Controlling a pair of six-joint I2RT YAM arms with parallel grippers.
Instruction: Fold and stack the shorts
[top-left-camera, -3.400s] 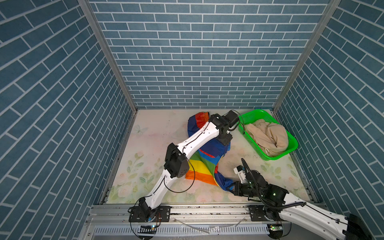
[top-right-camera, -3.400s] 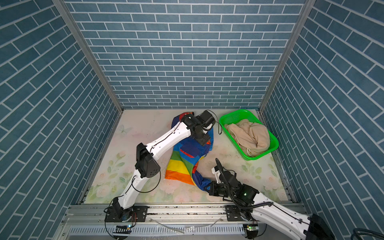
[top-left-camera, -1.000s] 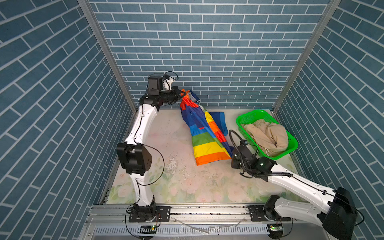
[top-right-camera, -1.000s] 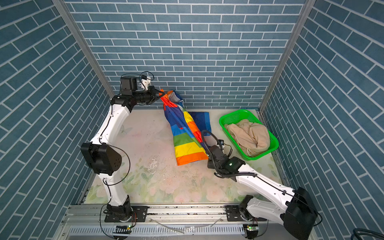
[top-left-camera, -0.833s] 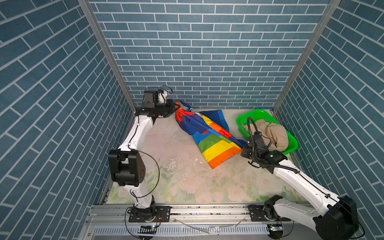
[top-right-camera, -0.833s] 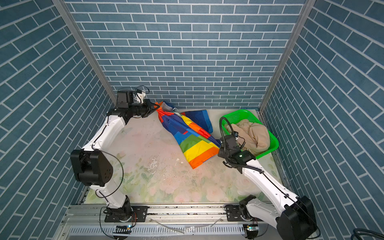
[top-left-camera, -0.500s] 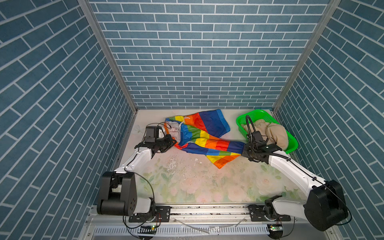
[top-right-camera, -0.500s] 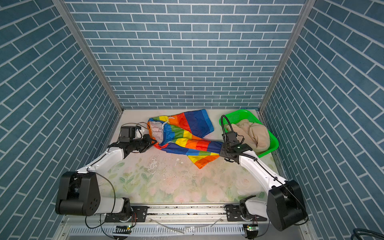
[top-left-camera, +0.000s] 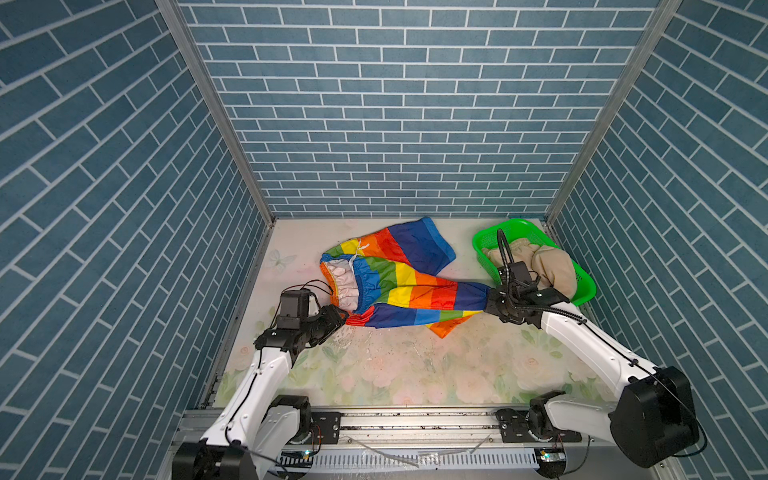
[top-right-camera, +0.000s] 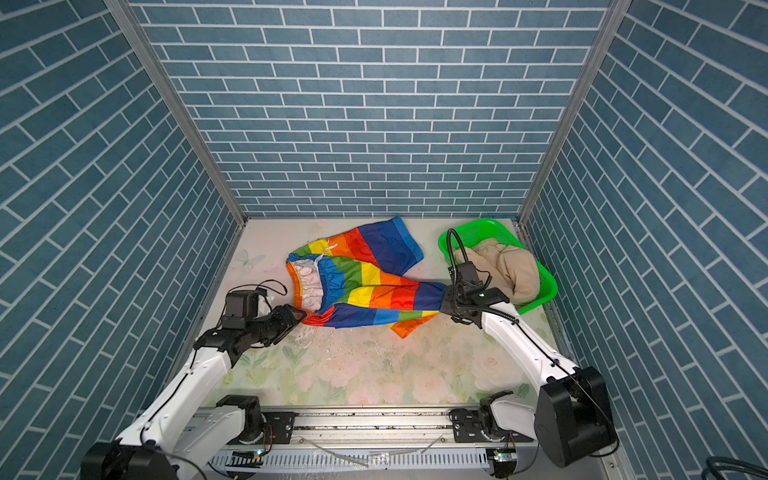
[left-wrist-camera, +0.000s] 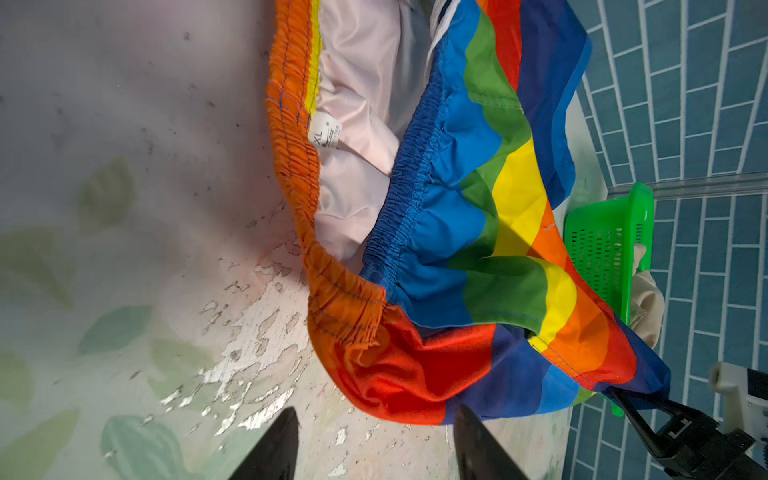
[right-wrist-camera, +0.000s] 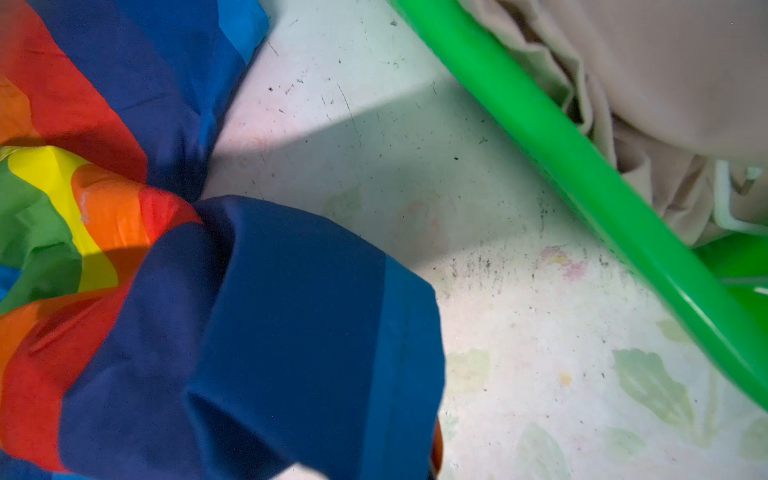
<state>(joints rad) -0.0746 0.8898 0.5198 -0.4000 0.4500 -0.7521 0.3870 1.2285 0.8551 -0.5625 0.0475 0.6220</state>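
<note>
Rainbow shorts (top-left-camera: 399, 286) lie partly spread out on the table (top-left-camera: 415, 365). Left gripper (left-wrist-camera: 374, 419) has its jaws apart and empty, just short of the waistband (left-wrist-camera: 291, 166); right gripper (top-left-camera: 488, 301) is clamped on a leg hem (right-wrist-camera: 407, 332). Smoothing flat first would, I judge, give a cleaner fold. Beige shorts (top-left-camera: 544, 266) sit in the basket (top-left-camera: 515, 224). The tag (left-wrist-camera: 324, 133) reads "XL".

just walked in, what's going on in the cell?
Two robot arms are laying out the rainbow-striped shiny shorts on the floral table. The right gripper is shut on a blue leg hem; the left gripper sits by the orange waistband, jaws open, holding nothing. The plain beige shorts lie in the green perforated plastic basket.
</note>
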